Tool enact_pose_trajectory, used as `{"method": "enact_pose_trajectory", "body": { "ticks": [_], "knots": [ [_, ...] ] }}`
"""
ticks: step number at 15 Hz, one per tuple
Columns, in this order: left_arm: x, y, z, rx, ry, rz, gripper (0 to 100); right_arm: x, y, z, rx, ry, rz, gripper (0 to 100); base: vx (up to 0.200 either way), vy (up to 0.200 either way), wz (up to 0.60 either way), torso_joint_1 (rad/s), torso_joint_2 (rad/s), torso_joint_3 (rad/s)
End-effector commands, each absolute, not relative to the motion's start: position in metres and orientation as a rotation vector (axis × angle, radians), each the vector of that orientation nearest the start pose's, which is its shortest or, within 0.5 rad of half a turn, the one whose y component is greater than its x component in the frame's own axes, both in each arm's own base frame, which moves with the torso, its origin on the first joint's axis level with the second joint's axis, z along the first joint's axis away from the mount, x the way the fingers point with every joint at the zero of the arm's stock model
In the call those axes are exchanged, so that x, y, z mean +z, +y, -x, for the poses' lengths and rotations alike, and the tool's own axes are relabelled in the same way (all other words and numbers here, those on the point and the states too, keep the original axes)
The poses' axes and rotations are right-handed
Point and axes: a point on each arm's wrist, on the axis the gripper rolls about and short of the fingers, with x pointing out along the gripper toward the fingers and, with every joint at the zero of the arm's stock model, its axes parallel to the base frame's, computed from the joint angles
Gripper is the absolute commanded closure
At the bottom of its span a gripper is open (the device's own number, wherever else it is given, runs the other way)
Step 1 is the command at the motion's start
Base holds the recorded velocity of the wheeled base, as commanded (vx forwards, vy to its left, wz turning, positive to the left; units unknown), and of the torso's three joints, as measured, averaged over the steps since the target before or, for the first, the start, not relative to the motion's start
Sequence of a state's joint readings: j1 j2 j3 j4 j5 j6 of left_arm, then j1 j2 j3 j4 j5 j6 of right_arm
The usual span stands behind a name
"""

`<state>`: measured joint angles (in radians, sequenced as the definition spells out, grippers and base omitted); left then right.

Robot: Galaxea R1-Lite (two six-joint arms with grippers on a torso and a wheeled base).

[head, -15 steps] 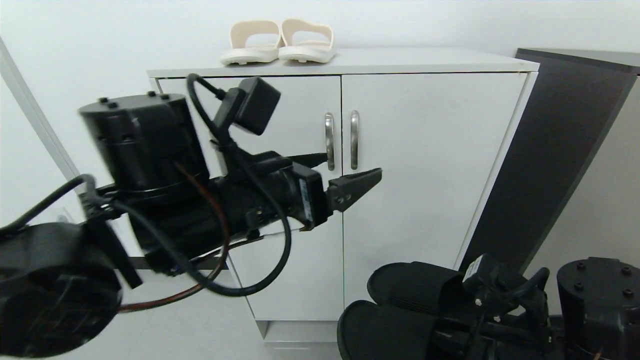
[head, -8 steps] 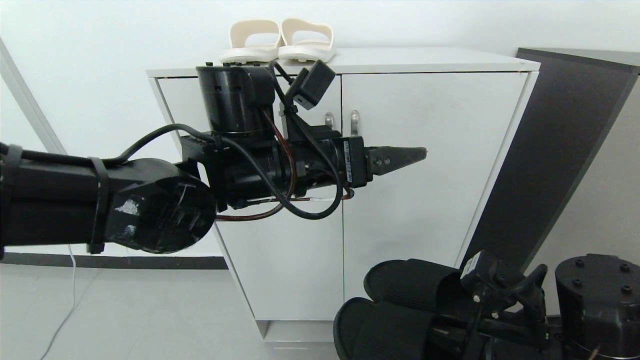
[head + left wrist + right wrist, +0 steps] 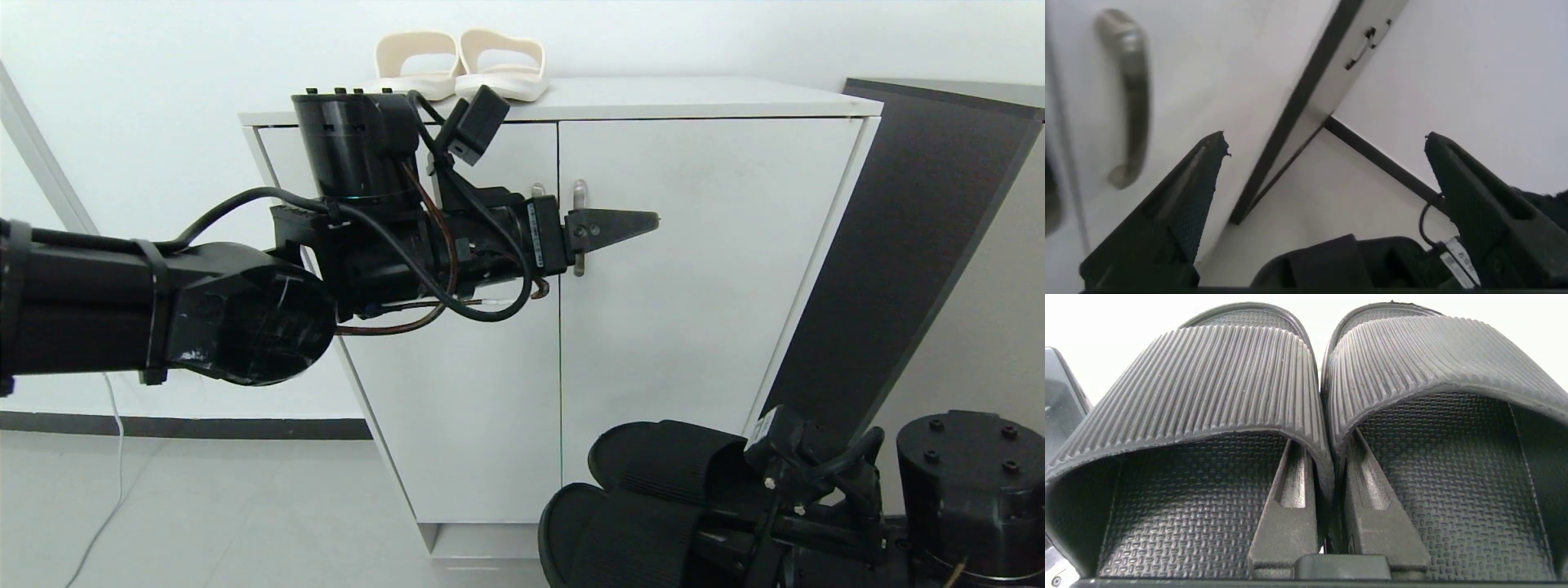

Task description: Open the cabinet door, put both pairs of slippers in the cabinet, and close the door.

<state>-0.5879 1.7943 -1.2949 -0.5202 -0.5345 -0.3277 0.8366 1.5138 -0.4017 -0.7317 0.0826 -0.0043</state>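
The white cabinet [image 3: 702, 286] stands with both doors closed. Its two metal handles meet at the centre seam: the right door handle [image 3: 579, 191] [image 3: 1127, 98] and the left door handle [image 3: 536, 192]. My left gripper [image 3: 649, 219] [image 3: 1324, 140] is open and hovers in front of the right door, just past its handle, touching nothing. A beige pair of slippers [image 3: 457, 65] rests on the cabinet top. My right gripper [image 3: 1327, 486] is shut on the black pair of slippers [image 3: 653, 490] [image 3: 1233, 400], low in front of the right door, with one finger inside each slipper.
A dark grey panel [image 3: 898, 245] leans beside the cabinet on the right. Open light floor [image 3: 204, 506] lies to the left, with a thin cable [image 3: 106, 490] near the wall. My left arm crosses in front of the left door.
My left arm swung up and across the cabinet front, then drew back left and slightly up, so its gripper is now by the right handle. The black slippers shifted slightly left.
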Motion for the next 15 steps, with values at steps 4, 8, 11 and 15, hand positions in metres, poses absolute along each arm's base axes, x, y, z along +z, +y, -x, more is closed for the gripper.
{"method": "enact_pose_trajectory", "body": {
  "ticks": [4,8,11,15],
  "knots": [
    [0.274,-0.205,-0.293,-1.055,0.152,0.292,0,0.138,0.167,-0.148,0.91,0.365,0.151,100,0.0,0.0,0.0,0.0,0.0,0.0],
    [0.268,-0.209,-0.301,-0.983,0.113,0.294,0,0.137,0.167,-0.148,0.91,0.368,0.153,100,0.0,0.0,0.0,0.0,0.0,0.0],
    [0.258,-0.213,-0.309,-0.933,0.11,0.27,0,0.137,0.167,-0.148,0.908,0.369,0.153,100,0.0,0.0,0.0,0.0,0.0,0.0],
    [0.258,-0.217,-0.315,-0.915,0.102,0.27,0,0.137,0.167,-0.148,0.908,0.369,0.153,100,0.0,0.0,0.0,0.0,0.0,0.0]
  ]
}}
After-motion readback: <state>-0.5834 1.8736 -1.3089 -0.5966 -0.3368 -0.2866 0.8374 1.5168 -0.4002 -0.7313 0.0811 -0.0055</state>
